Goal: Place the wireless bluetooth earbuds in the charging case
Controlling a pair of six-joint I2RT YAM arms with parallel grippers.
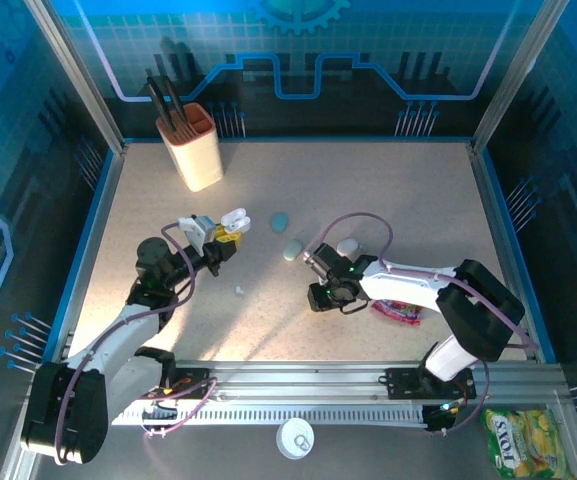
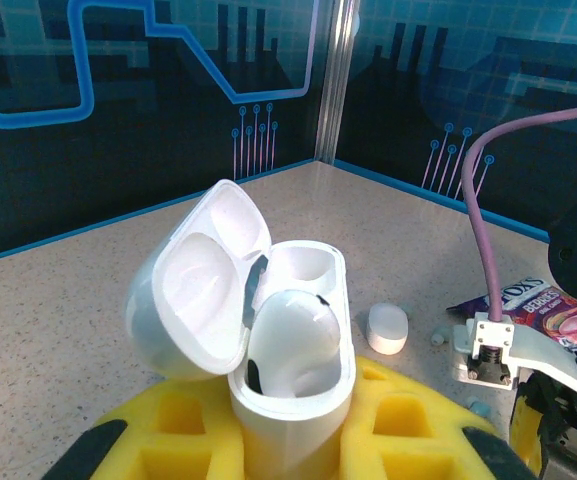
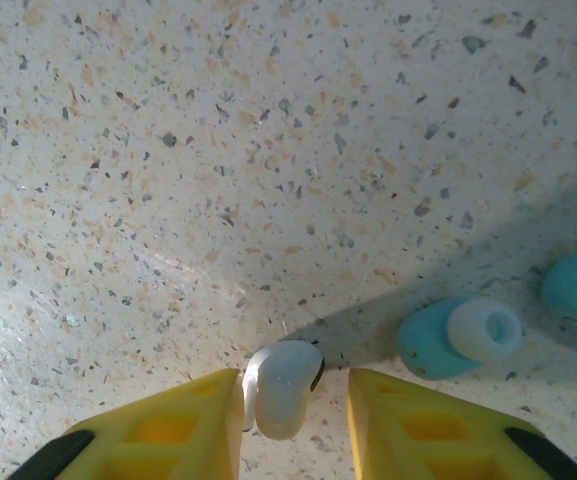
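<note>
White earbud (image 3: 280,385) loose within right gripper (image 3: 295,400), jaws narrowly parted: centre it before closing. Left gripper (image 2: 293,445) clamps open case (image 2: 298,330).

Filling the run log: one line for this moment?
left gripper: shut on case, lid open; case: one bud seated, other slot empty; right gripper: open around loose bud on table

This is a robotics lab test cell. A left arm (image 1: 118,335) and a right arm (image 1: 418,283) are bolted to a metal rail (image 1: 308,385) at the near edge of a speckled table (image 1: 398,190). Aluminium posts (image 1: 73,70) and blue wall panels (image 1: 388,50) printed with circuit lines and a gear enclose it. Purple cables (image 1: 358,215) loop along the arms.
</note>
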